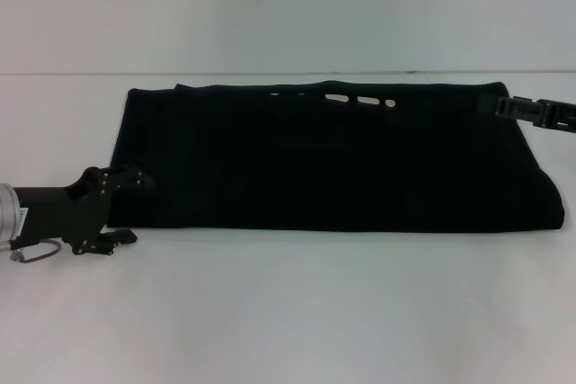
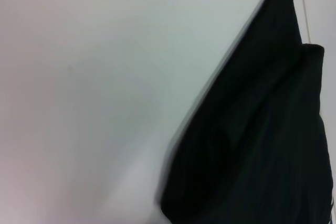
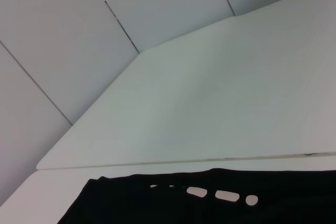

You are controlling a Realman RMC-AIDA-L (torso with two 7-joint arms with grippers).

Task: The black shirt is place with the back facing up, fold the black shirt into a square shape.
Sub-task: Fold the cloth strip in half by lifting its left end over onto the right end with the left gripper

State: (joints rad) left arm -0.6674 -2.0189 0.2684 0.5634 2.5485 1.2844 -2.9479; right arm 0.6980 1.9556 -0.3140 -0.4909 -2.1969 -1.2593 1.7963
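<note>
The shirt (image 1: pixel 333 159) lies across the worktop (image 1: pixel 288 312) as a long band: lengthwise folds look done, crosswise ones remain. The left gripper (image 1: pixel 121 209), jaws wide, is at its left near corner. The right gripper (image 1: pixel 531 111) is at the far right corner, grip unclear. Only the head view shows either gripper.
</note>
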